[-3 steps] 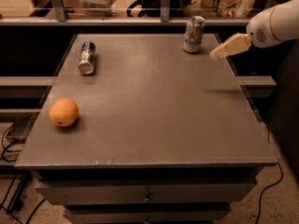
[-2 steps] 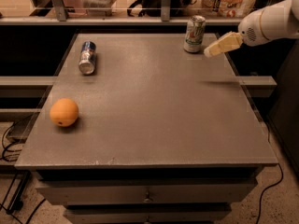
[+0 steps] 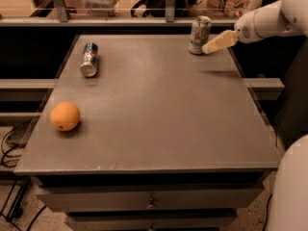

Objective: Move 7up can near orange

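Camera view: edging the gripper (image 3: pixel 208 47) leftward until just beside the upright 7up can (image 3: pixel 199 34) at upper right, opening width impossible to tell, carry not yet begun, orange (image 3: pixel 65 116) lying well apart at left.

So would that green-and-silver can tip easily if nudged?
Probably: the 7up can stands upright on a small base, so a high push from the gripper beside it could topple it. Once down, its round body would likely roll.

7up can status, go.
Gripper beside 7up can, on its right; not grasped yet. Can upright at far edge of table, orange at near left. Blue can lying far left, seemingly off the direct path.
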`<state>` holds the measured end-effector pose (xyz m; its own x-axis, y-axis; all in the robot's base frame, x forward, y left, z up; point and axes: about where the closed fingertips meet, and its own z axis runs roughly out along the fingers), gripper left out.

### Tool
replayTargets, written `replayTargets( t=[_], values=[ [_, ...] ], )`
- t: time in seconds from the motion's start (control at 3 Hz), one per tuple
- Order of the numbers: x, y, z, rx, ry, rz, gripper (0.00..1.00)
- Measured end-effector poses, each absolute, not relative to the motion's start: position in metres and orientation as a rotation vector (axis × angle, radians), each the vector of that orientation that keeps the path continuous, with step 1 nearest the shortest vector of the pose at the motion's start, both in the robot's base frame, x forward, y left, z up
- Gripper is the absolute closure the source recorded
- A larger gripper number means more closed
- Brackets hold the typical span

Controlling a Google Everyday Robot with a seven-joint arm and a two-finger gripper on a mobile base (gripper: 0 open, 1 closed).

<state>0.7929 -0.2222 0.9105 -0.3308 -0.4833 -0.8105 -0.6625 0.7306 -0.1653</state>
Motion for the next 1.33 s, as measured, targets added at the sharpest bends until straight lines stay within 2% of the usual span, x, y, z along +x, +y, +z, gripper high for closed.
replayTargets(
  t=[0.67,1.33],
  values=[
    [0.801,-0.206,0.902,-0.83,1.976,0.308,0.0],
    [0.834,-0.155,0.898,-0.739,1.873,0.46,0.0]
  ],
)
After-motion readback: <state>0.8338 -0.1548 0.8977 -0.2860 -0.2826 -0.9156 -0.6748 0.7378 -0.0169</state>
